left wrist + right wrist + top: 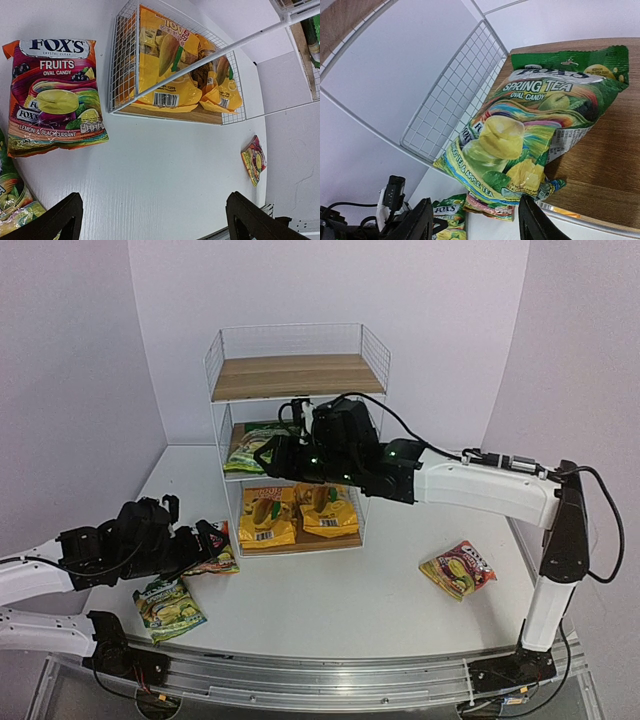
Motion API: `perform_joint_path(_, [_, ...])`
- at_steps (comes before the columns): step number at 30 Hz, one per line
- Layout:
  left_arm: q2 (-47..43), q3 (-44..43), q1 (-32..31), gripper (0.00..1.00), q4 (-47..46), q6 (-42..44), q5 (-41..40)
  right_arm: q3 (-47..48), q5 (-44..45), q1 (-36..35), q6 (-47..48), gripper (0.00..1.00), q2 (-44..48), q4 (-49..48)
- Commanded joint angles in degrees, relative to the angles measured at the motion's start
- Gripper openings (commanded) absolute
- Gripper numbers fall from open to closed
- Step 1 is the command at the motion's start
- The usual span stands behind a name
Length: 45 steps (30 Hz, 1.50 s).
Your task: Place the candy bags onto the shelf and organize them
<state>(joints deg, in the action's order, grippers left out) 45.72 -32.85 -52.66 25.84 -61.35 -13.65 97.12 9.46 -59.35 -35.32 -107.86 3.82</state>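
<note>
The shelf [296, 377] stands at the back centre. Two yellow-orange bags [268, 516] [328, 508] lie on its bottom board and show in the left wrist view [175, 75]. A green bag [250, 445] lies on the middle board, its near end hanging over the front edge [530, 130]. My right gripper [266, 455] is open just in front of that bag [475, 225], holding nothing. My left gripper [207, 540] is open and empty [155, 222] above bare table. A red/pink bag [55, 95] and a second green bag [170, 605] lie near it. Another red/pink bag [458, 570] lies at the right.
The top board [300, 370] of the shelf holds nothing. White wire mesh [455, 100] walls the shelf's sides. The right arm [480, 490] stretches across the table from the right. A metal rail [330, 675] runs along the near edge.
</note>
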Motion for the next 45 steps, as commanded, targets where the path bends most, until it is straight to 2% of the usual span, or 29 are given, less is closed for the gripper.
perform_joint_path(1, [-1.42,0.66,0.27,1.00,-1.37,-0.28,-0.17,1.02,8.82,-0.37,6.54,0.55,0.10,-4.98])
perform_joint_path(6, [-1.68,0.07,0.28,1.00,-0.35,-0.08,-0.63,-0.87,9.53,-0.36,7.75,0.55,1.23,-4.37])
perform_joint_path(10, [0.28,-1.99,0.26,1.00,2.95,0.16,-2.07,-6.93,9.35,-0.29,5.07,0.59,6.90,0.66])
perform_joint_path(17, [7.23,-4.60,1.58,1.00,5.13,0.75,-3.87,-18.14,4.52,0.46,-2.77,0.77,17.21,18.91])
perform_joint_path(19, [8.82,-4.62,4.77,1.00,4.07,2.80,-2.14,-23.95,2.23,2.96,-7.11,0.84,20.08,20.74])
perform_joint_path(22, [10.32,-4.61,11.21,1.00,3.63,5.64,0.46,-31.01,-1.43,7.67,-12.20,0.88,23.17,20.98])
perform_joint_path(25, [10.84,-4.69,17.17,1.00,3.91,8.24,3.18,-34.39,2.39,8.56,-11.84,0.91,24.60,21.10])
perform_joint_path(32, [13.25,-2.74,29.03,1.00,6.81,10.42,7.20,-38.64,7.01,9.23,-13.14,0.91,28.31,21.05])
perform_joint_path(34, [12.75,-2.84,31.08,1.00,10.05,9.53,7.12,-39.16,6.53,9.24,-12.95,0.91,28.99,21.05])
perform_joint_path(38, [10.03,-4.82,31.35,1.00,26.10,0.73,4.97,-40.48,4.82,9.24,-13.83,0.90,29.75,21.06])
perform_joint_path(40, [7.64,-4.14,31.22,0.99,27.46,-2.44,8.43,-41.31,4.24,9.24,-14.80,0.90,29.90,21.06])
perform_joint_path(45, [6.32,-2.30,31.22,0.99,34.22,-7.94,10.81,-43.32,3.43,9.27,-16.57,0.90,29.76,21.05])
